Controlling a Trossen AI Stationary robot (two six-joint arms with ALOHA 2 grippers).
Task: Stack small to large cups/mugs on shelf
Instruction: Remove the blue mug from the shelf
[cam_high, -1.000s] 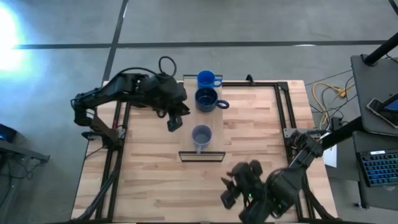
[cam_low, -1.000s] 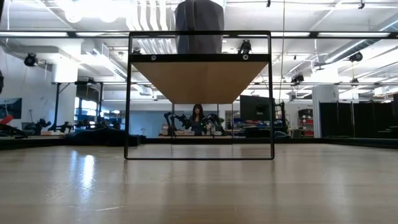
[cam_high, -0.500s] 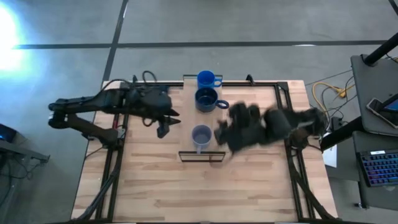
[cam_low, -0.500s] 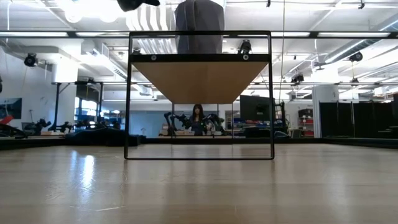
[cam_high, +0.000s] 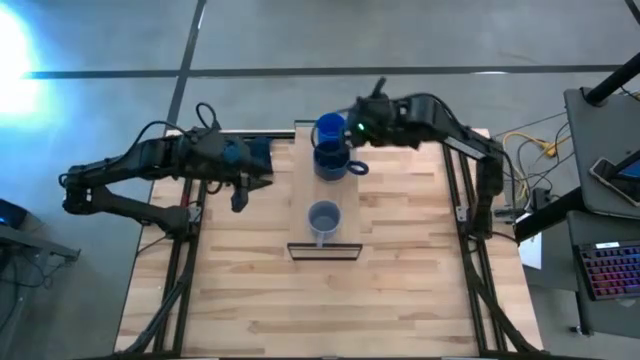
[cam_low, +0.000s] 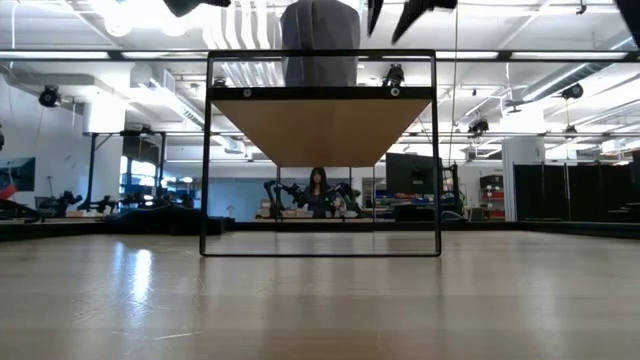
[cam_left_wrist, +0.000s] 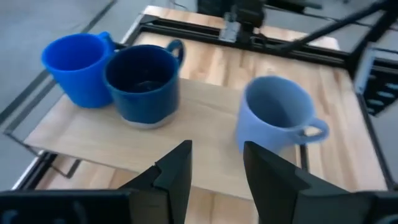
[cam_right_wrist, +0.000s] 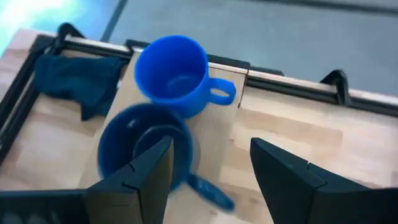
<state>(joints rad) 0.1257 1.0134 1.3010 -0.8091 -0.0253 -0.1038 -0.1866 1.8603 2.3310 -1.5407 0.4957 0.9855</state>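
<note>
The shelf (cam_high: 340, 200), a narrow light-wood board, stands raised on a dark frame (cam_low: 320, 150) in the middle of the table. Three mugs stand upright on it in a row: a bright blue one (cam_high: 330, 128) at the far end, a dark navy one (cam_high: 332, 160) beside it, and a grey-blue one (cam_high: 323, 218) toward the near end. My right gripper (cam_right_wrist: 211, 174) is open and hovers above the bright blue mug (cam_right_wrist: 174, 65) and the navy mug (cam_right_wrist: 146, 149). My left gripper (cam_left_wrist: 217, 180) is open and empty, left of the shelf (cam_high: 240, 195), facing the mugs.
A dark blue cloth (cam_right_wrist: 78, 81) lies on the table's far left part, by my left arm (cam_high: 258, 155). Black frame rails run along the table's left and right edges (cam_high: 455, 190). Bare wood lies on the near half of the table (cam_high: 330, 300).
My right gripper has swung from the table's near right corner across to the far edge and now hovers by the bright blue and navy mugs. My left gripper has drawn back from the shelf toward the table's left edge. The mugs have stayed in place.
</note>
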